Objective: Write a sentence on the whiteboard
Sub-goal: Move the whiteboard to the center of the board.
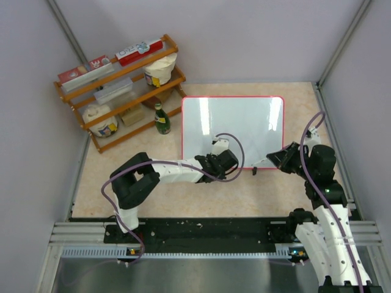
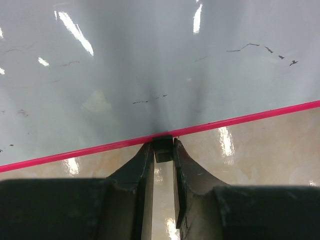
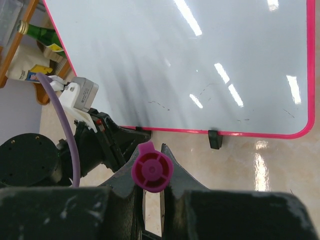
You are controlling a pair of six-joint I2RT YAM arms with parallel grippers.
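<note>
Where the left hand meets the near edge of the whiteboard, its fingers stand narrowly parted either side of a small black foot; pinching or merely flanking, cannot tell. Board lies flat mid-desk. Right hand, at the board's near right corner, pinches a magenta marker.

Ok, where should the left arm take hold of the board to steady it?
By the black foot on the board's near edge, coming in low from the near side. The board seems to lie flat, so its thin pink frame gives little to pinch; the foot sticks out as a narrow block that fits between the jaws. The left gripper flanks it now.
</note>
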